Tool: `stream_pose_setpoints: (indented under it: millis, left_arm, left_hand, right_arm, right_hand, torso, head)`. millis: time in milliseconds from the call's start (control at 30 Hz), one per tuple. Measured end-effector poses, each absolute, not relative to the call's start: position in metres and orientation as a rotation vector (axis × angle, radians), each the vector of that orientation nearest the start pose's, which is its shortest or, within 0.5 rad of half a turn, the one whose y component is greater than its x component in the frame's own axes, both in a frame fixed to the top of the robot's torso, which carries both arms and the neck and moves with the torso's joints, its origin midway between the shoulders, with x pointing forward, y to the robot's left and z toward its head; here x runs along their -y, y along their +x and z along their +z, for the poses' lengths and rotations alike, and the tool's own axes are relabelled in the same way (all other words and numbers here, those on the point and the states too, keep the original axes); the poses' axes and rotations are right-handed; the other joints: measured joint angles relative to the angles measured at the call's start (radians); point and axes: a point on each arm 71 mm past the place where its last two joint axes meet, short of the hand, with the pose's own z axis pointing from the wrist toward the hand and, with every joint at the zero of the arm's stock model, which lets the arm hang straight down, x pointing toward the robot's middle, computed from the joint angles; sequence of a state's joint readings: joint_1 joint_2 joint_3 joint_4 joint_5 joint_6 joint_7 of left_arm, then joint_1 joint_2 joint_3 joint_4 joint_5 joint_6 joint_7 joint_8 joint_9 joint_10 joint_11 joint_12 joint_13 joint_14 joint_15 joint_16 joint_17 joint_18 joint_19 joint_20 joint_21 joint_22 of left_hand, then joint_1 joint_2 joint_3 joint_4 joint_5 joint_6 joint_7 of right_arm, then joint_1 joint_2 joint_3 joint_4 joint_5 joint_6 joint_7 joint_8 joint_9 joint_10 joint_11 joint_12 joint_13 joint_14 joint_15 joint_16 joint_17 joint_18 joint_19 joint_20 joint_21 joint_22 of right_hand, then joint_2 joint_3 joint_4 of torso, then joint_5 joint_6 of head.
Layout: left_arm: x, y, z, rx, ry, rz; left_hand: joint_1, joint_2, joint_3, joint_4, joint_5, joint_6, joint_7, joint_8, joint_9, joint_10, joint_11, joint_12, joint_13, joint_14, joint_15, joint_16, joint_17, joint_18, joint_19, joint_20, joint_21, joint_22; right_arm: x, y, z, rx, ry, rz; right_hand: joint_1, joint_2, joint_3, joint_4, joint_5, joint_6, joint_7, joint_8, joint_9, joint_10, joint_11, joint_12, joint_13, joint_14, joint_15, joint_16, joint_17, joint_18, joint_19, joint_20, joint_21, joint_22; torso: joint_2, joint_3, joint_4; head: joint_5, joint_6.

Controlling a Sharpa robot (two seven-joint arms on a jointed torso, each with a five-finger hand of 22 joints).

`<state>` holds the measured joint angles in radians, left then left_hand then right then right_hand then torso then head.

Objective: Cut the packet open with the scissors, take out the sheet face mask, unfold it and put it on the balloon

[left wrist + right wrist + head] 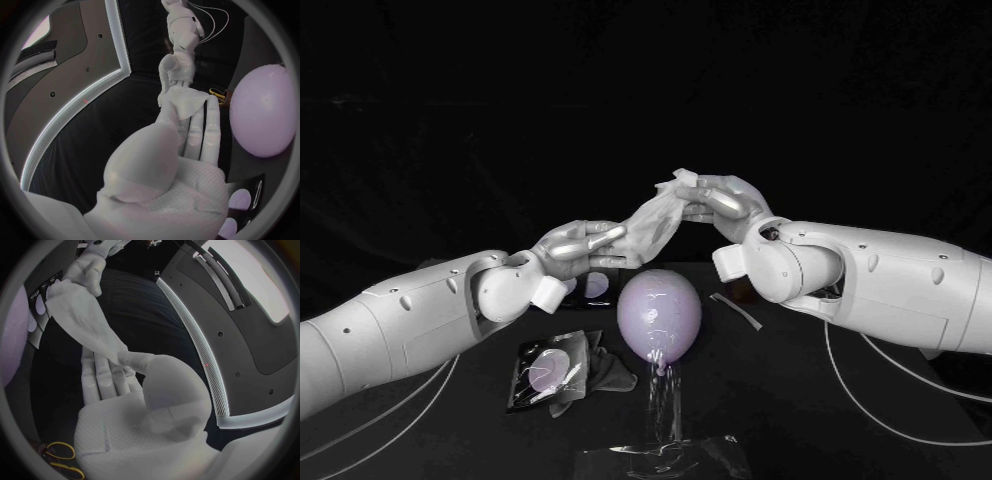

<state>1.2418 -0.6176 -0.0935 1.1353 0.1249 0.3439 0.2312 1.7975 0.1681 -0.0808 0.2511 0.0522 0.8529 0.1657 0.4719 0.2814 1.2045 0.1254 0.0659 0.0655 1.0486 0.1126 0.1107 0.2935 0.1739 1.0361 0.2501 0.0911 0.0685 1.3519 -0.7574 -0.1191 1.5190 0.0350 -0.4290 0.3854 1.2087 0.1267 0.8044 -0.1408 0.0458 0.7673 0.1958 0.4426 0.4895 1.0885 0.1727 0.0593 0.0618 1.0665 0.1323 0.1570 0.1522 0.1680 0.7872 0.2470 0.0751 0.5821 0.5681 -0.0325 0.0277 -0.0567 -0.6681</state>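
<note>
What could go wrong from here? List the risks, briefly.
The sheet mask is stretched, bunched, between the left hand and right hand: pulling harder may tear it or slip it free. The balloon stands just below on a slim clear stand; lowering the mask could knock it over.

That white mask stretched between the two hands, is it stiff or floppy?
Probably floppy: the sheet mask twists and creases between the left hand and right hand. Likely light, as finger pinches alone carry it.
</note>
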Motion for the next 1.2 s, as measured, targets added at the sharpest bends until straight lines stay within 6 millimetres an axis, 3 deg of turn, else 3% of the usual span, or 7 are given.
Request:
stream_pose_setpoints:
  millis: [200, 500, 600, 833, 1067, 1200]
  left_arm:
    - [-0.1754, 0.5363, -0.1991, -1.784, -1.098, -1.960]
    - [-0.1752, 0.5361, -0.1993, -1.788, -1.099, -1.959]
    - [-0.1756, 0.5361, -0.1995, -1.789, -1.101, -1.957]
    - [-0.1762, 0.5362, -0.1998, -1.791, -1.105, -1.953]
    - [-0.1771, 0.5364, -0.2002, -1.794, -1.110, -1.948]
    - [-0.1772, 0.5365, -0.2003, -1.796, -1.113, -1.947]
  left_hand:
    - [-0.005, -0.004, 0.000, 0.014, 0.000, 0.001, 0.001, 0.000, 0.001, 0.000, 0.000, 0.000, 0.000, 0.000, 0.000, 0.000, 0.002, 0.000, 0.000, 0.000, 0.000, 0.000]
    - [-0.033, 0.025, -0.003, 0.031, 0.000, -0.010, 0.012, -0.015, 0.002, -0.020, 0.009, 0.000, -0.001, 0.000, 0.000, 0.000, 0.009, -0.001, 0.000, 0.000, 0.000, 0.000]
    - [-0.047, 0.039, -0.008, 0.036, 0.000, -0.038, 0.016, -0.032, -0.004, -0.027, 0.009, 0.000, -0.001, 0.008, -0.003, 0.005, 0.014, -0.002, 0.000, 0.000, 0.000, 0.001]
    - [-0.079, 0.043, -0.018, 0.044, 0.000, -0.048, 0.024, -0.043, -0.008, -0.039, 0.014, 0.000, -0.001, 0.009, -0.002, 0.008, 0.019, -0.003, 0.000, 0.000, 0.000, 0.001]
    - [-0.098, 0.040, -0.031, 0.041, 0.000, -0.048, 0.024, -0.047, -0.008, -0.040, 0.014, 0.000, 0.001, 0.009, -0.002, 0.009, 0.023, -0.004, 0.000, 0.000, 0.000, 0.001]
    - [-0.074, 0.045, -0.012, 0.020, 0.000, -0.035, 0.013, -0.044, -0.005, -0.038, 0.013, 0.005, 0.002, 0.009, -0.002, 0.009, 0.025, -0.004, 0.000, 0.000, 0.000, 0.001]
  right_arm:
    - [0.1743, 0.5076, -0.1351, -1.386, 1.048, 1.495]
    - [0.1742, 0.5075, -0.1357, -1.392, 1.050, 1.483]
    - [0.1747, 0.5073, -0.1357, -1.393, 1.050, 1.480]
    - [0.1760, 0.5067, -0.1356, -1.393, 1.050, 1.477]
    - [0.1768, 0.5065, -0.1357, -1.393, 1.049, 1.475]
    - [0.1769, 0.5064, -0.1357, -1.393, 1.049, 1.474]
  right_hand:
    - [0.004, 0.004, -0.003, -0.003, -0.002, 0.002, 0.002, -0.002, -0.003, 0.000, 0.000, -0.002, 0.000, 0.008, -0.001, 0.000, 0.000, -0.006, 0.000, 0.000, 0.004, 0.001]
    - [0.005, 0.005, -0.003, -0.003, -0.002, 0.002, 0.002, -0.003, -0.004, 0.000, 0.000, -0.003, 0.000, 0.009, -0.002, 0.000, 0.000, -0.006, 0.000, 0.000, 0.004, 0.002]
    - [0.005, 0.005, -0.003, -0.003, -0.002, 0.003, 0.002, -0.003, -0.004, 0.000, 0.000, -0.003, 0.000, 0.009, -0.002, 0.000, 0.000, -0.007, 0.002, -0.002, 0.004, 0.001]
    - [0.005, 0.005, -0.003, -0.003, -0.004, 0.003, 0.002, -0.004, -0.005, 0.004, -0.004, 0.000, 0.000, 0.009, -0.002, 0.000, 0.000, -0.007, 0.004, -0.004, 0.004, 0.002]
    - [0.005, 0.005, -0.003, -0.003, -0.003, 0.003, 0.002, -0.004, -0.005, 0.004, -0.004, 0.000, 0.000, 0.009, -0.002, 0.000, 0.000, -0.007, 0.004, -0.004, 0.004, 0.002]
    - [0.005, 0.005, -0.003, -0.003, -0.001, 0.003, 0.002, -0.004, -0.005, 0.004, -0.004, 0.000, 0.000, 0.009, -0.002, 0.000, 0.000, -0.008, 0.004, -0.004, 0.004, 0.002]
  torso:
    - [0.000, -0.0001, 0.0000]
    - [0.000, 0.0002, 0.0001]
    - [0.000, 0.0003, 0.0001]
    - [0.000, 0.0003, 0.0001]
    - [0.000, 0.0002, 0.0003]
    - [0.000, 0.0000, 0.0007]
  head:
    - [-0.001, 0.000]
    - [-0.001, 0.001]
    - [-0.001, 0.002]
    - [-0.001, 0.002]
    - [-0.001, 0.000]
    - [-0.001, 0.000]
